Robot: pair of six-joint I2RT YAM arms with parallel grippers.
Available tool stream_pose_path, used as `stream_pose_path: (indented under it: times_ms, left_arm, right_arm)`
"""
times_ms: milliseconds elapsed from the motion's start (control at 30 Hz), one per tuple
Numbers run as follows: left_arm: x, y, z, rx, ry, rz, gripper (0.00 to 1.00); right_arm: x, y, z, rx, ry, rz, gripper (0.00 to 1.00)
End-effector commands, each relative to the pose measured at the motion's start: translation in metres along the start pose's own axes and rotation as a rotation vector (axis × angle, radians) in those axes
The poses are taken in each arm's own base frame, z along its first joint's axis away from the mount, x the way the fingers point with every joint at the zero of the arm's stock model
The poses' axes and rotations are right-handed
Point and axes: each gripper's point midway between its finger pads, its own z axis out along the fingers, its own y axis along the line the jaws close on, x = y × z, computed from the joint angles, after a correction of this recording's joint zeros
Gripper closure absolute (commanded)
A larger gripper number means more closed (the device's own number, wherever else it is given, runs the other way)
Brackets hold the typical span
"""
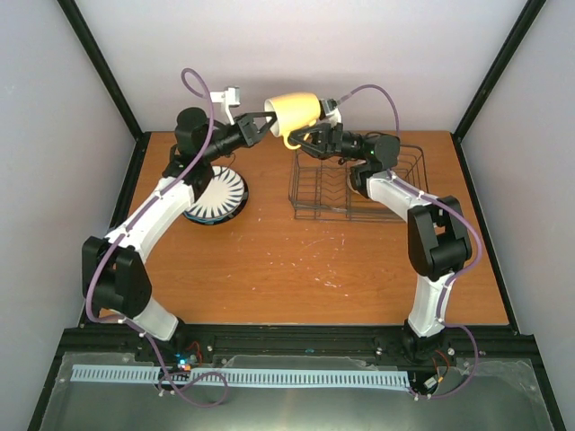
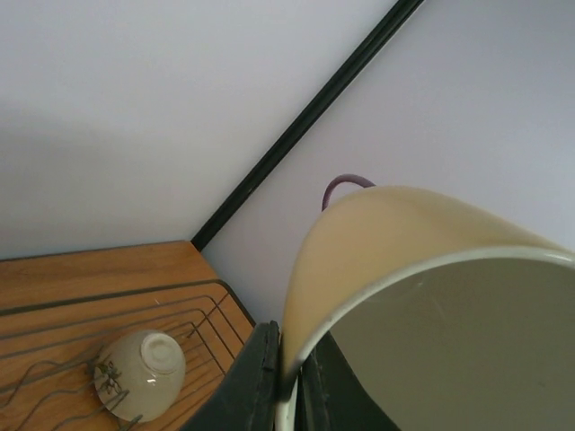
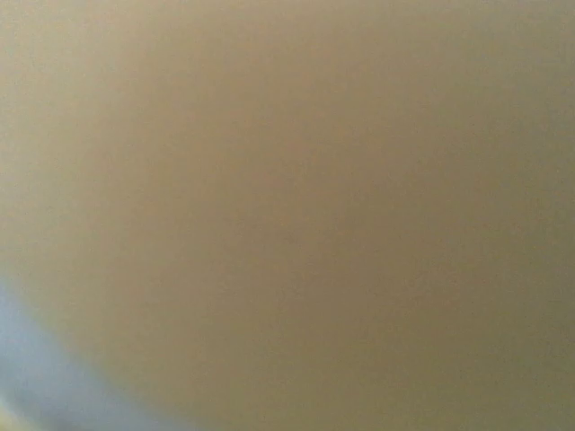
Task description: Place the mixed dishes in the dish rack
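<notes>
The pale yellow mug (image 1: 295, 112) hangs on its side in the air above the far left corner of the dark wire dish rack (image 1: 359, 184). My left gripper (image 1: 268, 124) is shut on the mug's rim; in the left wrist view the fingers (image 2: 256, 377) pinch the wall of the mug (image 2: 431, 296). My right gripper (image 1: 307, 142) is just under the mug with its fingers closing on the handle. The right wrist view is filled by the mug's side (image 3: 287, 197). A small white bowl (image 2: 139, 373) lies upside down in the rack (image 2: 180, 314). The striped white plate (image 1: 218, 193) lies on the table left of the rack.
A dark-rimmed dish edge (image 1: 205, 218) shows under the striped plate. The enclosure's white walls and black corner posts (image 1: 108, 72) stand close behind the arms. The orange-yellow plate is out of view.
</notes>
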Motion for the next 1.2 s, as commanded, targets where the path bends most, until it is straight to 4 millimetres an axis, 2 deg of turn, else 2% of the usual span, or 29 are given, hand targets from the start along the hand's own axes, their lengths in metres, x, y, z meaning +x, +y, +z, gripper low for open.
stream_pose_path:
  times_ms: [0, 67, 133, 233, 267, 300, 333, 367, 400, 567, 633, 733, 833, 933, 1033, 1167]
  left_arm:
    - [-0.034, -0.039, -0.002, 0.077, -0.083, 0.103, 0.98]
    - [-0.033, -0.037, -0.001, 0.068, -0.080, 0.102, 0.94]
    - [-0.033, -0.035, -0.001, 0.057, -0.078, 0.101, 0.83]
    - [-0.032, -0.033, 0.000, 0.050, -0.067, 0.108, 0.77]
    - [-0.033, -0.033, 0.000, 0.045, -0.063, 0.112, 0.70]
    - [-0.032, -0.032, 0.001, 0.036, -0.057, 0.111, 0.61]
    - [-0.033, -0.031, 0.000, 0.028, -0.056, 0.120, 0.44]
    - [-0.032, -0.030, 0.001, 0.020, -0.052, 0.126, 0.12]
    - [-0.034, -0.029, 0.000, 0.008, -0.053, 0.134, 0.02]
    - [-0.039, -0.018, -0.007, -0.132, -0.035, 0.219, 0.00]
    - [-0.045, -0.006, -0.014, -0.233, -0.041, 0.273, 0.00]
    - [-0.048, 0.013, -0.028, -0.385, -0.046, 0.337, 0.00]
    - [-0.040, 0.034, -0.044, -0.509, -0.020, 0.376, 0.00]
    - [-0.035, 0.046, -0.055, -0.576, -0.009, 0.421, 0.00]
    - [-0.026, 0.060, -0.061, -0.623, 0.009, 0.435, 0.00]
    - [-0.013, 0.076, -0.064, -0.659, 0.037, 0.424, 0.00]
  right_arm:
    - [-0.002, 0.011, 0.005, -0.033, 0.006, -0.062, 0.97]
    - [-0.002, 0.014, 0.006, -0.035, 0.009, -0.071, 0.97]
    - [-0.005, 0.014, 0.006, -0.028, 0.001, -0.074, 0.97]
    - [-0.008, 0.011, 0.004, -0.006, -0.013, -0.079, 0.97]
    - [-0.010, 0.012, 0.002, 0.002, -0.022, -0.085, 0.97]
    - [-0.012, 0.011, 0.000, 0.014, -0.030, -0.088, 0.97]
    - [-0.016, 0.010, -0.005, 0.030, -0.044, -0.092, 0.97]
    - [-0.019, 0.008, -0.009, 0.045, -0.054, -0.104, 0.97]
    - [-0.021, 0.007, -0.013, 0.063, -0.061, -0.108, 0.97]
    - [-0.042, 0.007, -0.052, 0.224, -0.132, -0.177, 0.97]
    - [-0.048, -0.007, -0.079, 0.398, -0.153, -0.147, 0.97]
    - [-0.047, -0.010, -0.108, 0.697, -0.116, -0.237, 0.97]
    - [-0.046, -0.011, -0.148, 0.947, -0.141, -0.292, 0.97]
    - [-0.037, -0.017, -0.200, 1.235, -0.193, -0.298, 0.97]
    - [-0.014, -0.029, -0.248, 1.516, -0.142, -0.280, 0.97]
    - [0.012, -0.035, -0.296, 1.774, -0.096, -0.267, 0.97]
